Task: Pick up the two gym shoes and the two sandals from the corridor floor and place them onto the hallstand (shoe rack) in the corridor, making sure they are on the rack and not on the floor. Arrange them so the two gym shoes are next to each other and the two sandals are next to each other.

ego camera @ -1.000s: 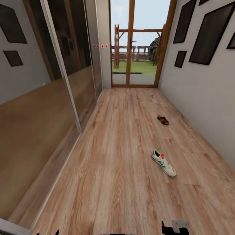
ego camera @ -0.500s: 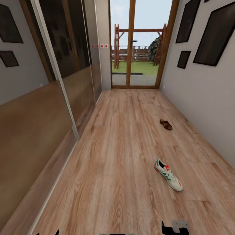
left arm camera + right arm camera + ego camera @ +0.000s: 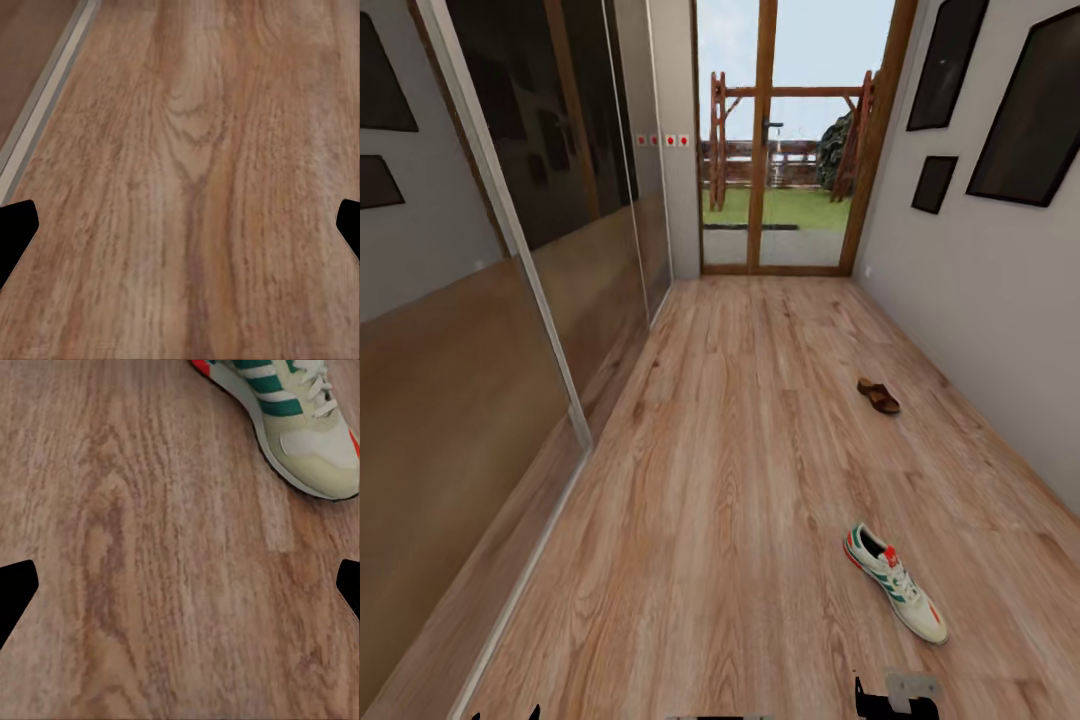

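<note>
One white lace-up sneaker with green stripes and a red-orange heel lying on the light wood-grain plank floor, near the right tool; farther down the corridor, near the right wall, a flat brown leather sandal. Both tools spread wide and empty, the left tool over bare planks. Risks from here: rolling the base onto the sneaker and nudging it off line; reaching from too far back, so only the heel rim gets pinched and the shoe slips free. Second sneaker, second sandal and rack yet to be found.
</note>
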